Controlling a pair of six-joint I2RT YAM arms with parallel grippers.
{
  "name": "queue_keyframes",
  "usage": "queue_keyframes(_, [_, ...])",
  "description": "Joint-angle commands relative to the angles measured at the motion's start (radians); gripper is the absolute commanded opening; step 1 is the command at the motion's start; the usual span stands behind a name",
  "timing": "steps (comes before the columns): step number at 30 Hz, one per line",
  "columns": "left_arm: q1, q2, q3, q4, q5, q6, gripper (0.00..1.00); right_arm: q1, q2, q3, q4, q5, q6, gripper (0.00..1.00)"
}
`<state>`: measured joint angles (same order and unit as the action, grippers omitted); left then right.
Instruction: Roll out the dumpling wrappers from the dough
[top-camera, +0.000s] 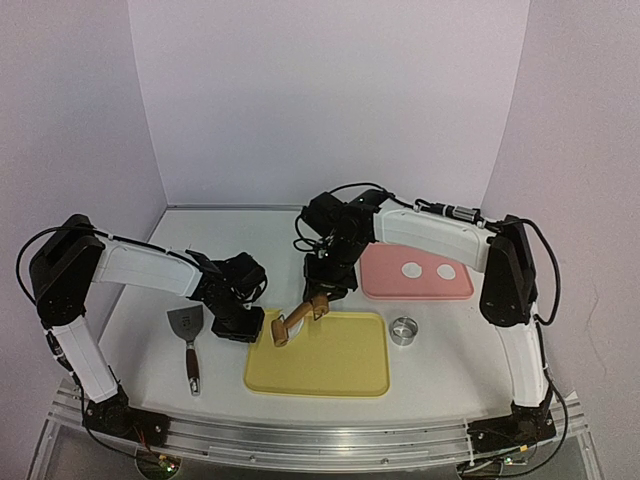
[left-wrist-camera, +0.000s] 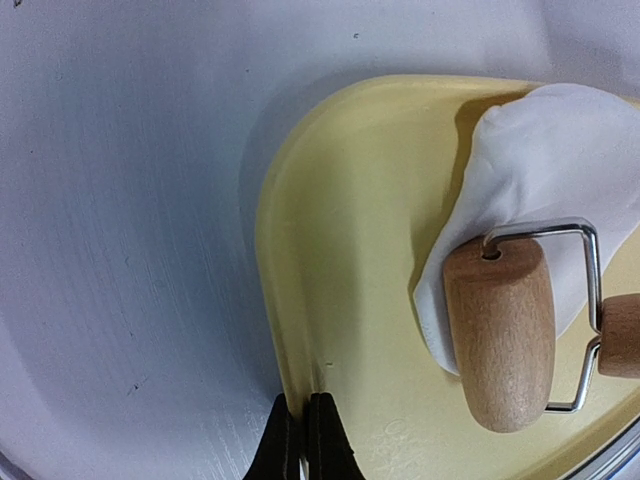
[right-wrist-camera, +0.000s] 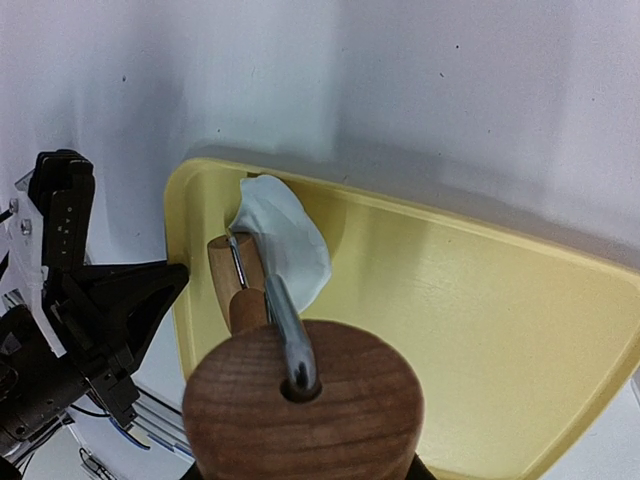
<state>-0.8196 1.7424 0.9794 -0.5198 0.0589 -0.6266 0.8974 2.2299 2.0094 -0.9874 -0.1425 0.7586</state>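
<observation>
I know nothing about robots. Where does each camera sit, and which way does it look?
Top: fixed above and behind, facing down at the table; left arm and right arm show whole.
Left wrist: on the left arm, facing down at the yellow tray; its jaws pinch the rim.
Right wrist: faces along the rolling pin it holds toward the dough; the left arm's end shows.
Wrist views share tray, pin, dough.
</observation>
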Motion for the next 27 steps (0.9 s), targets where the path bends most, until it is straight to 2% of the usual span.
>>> queue_keyframes(1, [-0.007, 0.038, 0.005, 0.027, 0.005, 0.029, 0.00, 0.045, 0.190, -0.078, -0.133, 0.186, -0.023, 0.00])
queue_keyframes(27, [-0.007, 0.011, -0.015, 0.041, 0.001, 0.012, 0.00, 0.064, 0.250, 0.000, -0.155, 0.161, -0.020, 0.00])
